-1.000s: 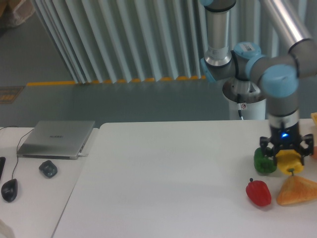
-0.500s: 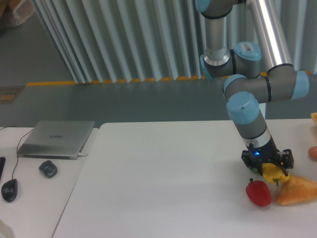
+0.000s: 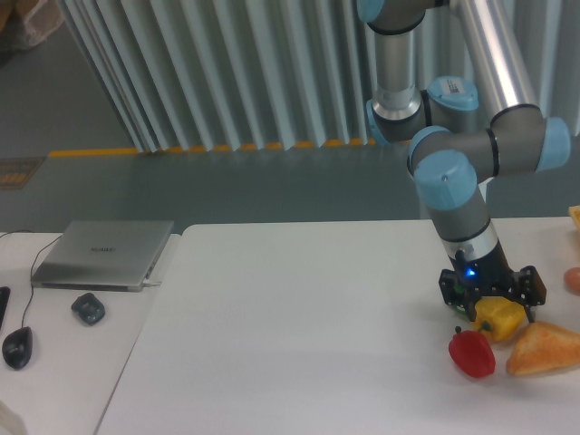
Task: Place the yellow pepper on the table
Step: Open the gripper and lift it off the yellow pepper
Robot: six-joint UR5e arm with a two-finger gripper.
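Where no writing shows: yellow pepper (image 3: 499,318) under open pincer (image 3: 494,308).

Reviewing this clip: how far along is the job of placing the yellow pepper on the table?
Done: the gripper has let go of the yellow pepper. Now: the pepper lies on the table, between the red pepper and the orange wedge. Left: backing away.
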